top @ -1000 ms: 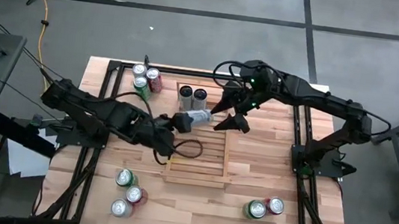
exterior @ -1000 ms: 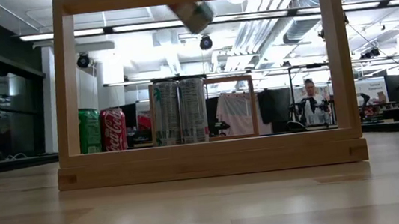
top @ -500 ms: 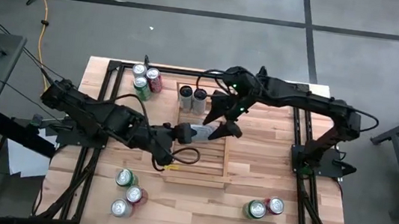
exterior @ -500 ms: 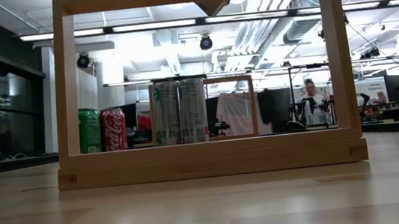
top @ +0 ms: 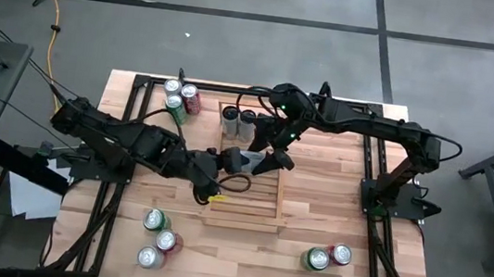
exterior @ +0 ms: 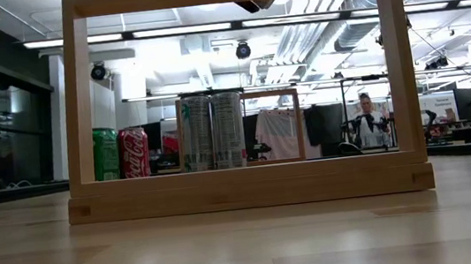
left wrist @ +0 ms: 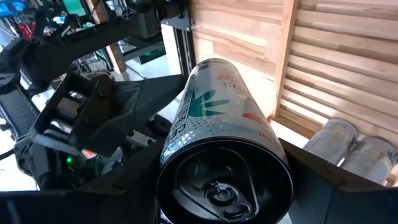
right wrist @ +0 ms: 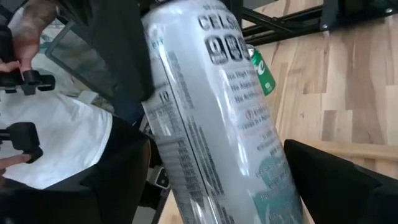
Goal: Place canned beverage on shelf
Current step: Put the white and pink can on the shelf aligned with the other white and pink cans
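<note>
Nearest in the low view: shelf [exterior: 251, 188], end frame upright on the table [top: 331, 223]. Above its slats: silver can [top: 242, 161], lying sideways, pinched at its top end by left gripper [top: 228, 162]; right gripper [top: 271, 152] with jaws spread wide around the other end. Farther back on the shelf: two standing cans [top: 238, 117].

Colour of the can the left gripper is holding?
The can is silver-white with green leaf graphics, clearest in the left wrist view.
</note>
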Robot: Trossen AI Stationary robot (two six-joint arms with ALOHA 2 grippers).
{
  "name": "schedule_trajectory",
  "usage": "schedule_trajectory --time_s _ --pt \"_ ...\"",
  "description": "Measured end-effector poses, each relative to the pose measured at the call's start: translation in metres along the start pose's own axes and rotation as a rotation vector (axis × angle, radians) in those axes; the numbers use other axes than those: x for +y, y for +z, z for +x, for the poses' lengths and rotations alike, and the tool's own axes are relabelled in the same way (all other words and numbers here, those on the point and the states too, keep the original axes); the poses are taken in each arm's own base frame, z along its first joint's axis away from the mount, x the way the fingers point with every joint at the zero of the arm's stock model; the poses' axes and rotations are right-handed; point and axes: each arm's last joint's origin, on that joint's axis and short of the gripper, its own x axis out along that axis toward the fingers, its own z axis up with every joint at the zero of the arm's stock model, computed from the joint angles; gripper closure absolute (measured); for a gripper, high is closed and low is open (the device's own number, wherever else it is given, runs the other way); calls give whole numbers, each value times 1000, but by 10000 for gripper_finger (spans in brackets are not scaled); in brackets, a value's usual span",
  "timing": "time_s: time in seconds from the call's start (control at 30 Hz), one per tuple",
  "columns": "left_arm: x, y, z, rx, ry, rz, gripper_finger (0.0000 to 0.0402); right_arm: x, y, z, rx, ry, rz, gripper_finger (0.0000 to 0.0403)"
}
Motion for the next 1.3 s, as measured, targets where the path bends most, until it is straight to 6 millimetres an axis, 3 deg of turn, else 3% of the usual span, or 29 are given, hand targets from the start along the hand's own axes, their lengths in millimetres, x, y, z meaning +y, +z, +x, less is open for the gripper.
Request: schedule_trajectory --time_s 0.17,0.33,0.53,0.63,0.87,1.03,1.3 --pt "1 -3 3 -11 0 -6 158 0 0 0 3 3 10 71" --pt "3 -6 5 -70 3 -54 158 1 -2 0 17 34 23 148" --pt "4 -11 8 -72 1 -172 63 -2 -4 -3 31 41 49 158" --pt "3 -16 11 -42 -7 -303 36 -6 -7 -8 52 30 66 158" --pt "-7 -23 8 64 -76 -568 28 -15 -26 -21 175 -16 152 158" --pt "-17 -33 -6 116 -145 -799 27 -11 -41 -27 299 -59 175 158" --pt "-31 -66 -33 259 -151 -1317 26 2 -58 -41 395 -120 194 158"
